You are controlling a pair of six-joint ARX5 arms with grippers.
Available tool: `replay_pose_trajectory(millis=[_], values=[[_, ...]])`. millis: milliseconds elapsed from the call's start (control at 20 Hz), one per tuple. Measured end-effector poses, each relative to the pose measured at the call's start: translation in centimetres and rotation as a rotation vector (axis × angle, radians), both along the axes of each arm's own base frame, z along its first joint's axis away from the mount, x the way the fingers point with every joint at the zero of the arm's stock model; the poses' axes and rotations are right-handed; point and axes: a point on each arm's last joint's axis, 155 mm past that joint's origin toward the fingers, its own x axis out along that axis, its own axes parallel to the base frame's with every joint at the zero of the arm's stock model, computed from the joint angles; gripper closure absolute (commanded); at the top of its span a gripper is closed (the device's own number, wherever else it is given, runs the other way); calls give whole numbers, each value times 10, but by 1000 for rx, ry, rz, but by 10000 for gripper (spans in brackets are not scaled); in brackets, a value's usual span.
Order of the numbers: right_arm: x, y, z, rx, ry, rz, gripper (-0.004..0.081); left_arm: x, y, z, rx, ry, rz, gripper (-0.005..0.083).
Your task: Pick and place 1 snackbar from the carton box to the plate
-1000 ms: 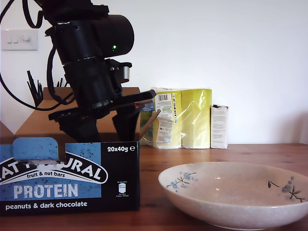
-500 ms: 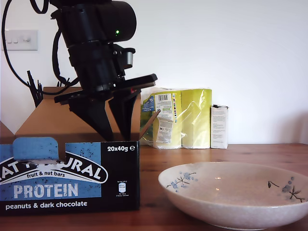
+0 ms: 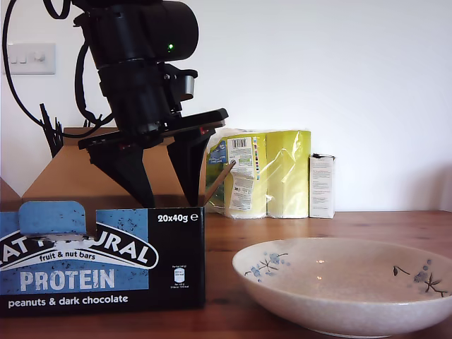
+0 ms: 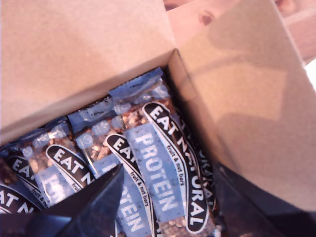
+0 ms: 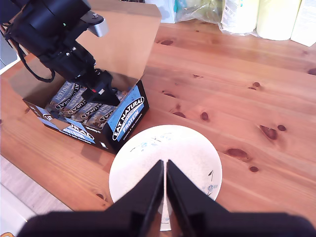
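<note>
Spread wide, my first hand [image 3: 166,205] hangs over the carton box [image 3: 102,258]; the snackbar [image 4: 165,173] looks light, slippery, best pinched mid-length.

Blue-wrapped snackbars [image 4: 163,168] lie inside the black-and-blue printed carton box [image 3: 106,258], at the exterior view's left; the cream speckled ceramic plate [image 3: 346,286] sits beside it, right.

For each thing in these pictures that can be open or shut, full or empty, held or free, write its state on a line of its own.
carton box: open, flaps up, bars inside.
snackbar: lying in the box, not gripped.
plate: empty, on the table.
my first gripper: open, fingers reaching into the box.
my second gripper: shut, empty, above the plate.
</note>
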Motion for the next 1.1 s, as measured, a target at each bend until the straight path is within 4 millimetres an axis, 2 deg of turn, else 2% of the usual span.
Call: replay_pose_trajectory(millis=[200, 300, 550, 850, 1100], values=[[0, 0, 0, 0, 0, 0, 783, -5, 0, -30, 37, 73, -6, 240], [0, 0, 0, 0, 0, 0, 783, -4, -2, -31, 32, 73, -9, 275], [0, 0, 0, 0, 0, 0, 783, -5, -3, -32, 33, 74, -13, 552], [0, 0, 0, -2, -1, 1, 783, -6, -2, -30, 43, 76, -22, 564], [0, 0, 0, -2, -1, 1, 783, -7, 1, -16, 76, 84, -71, 564]])
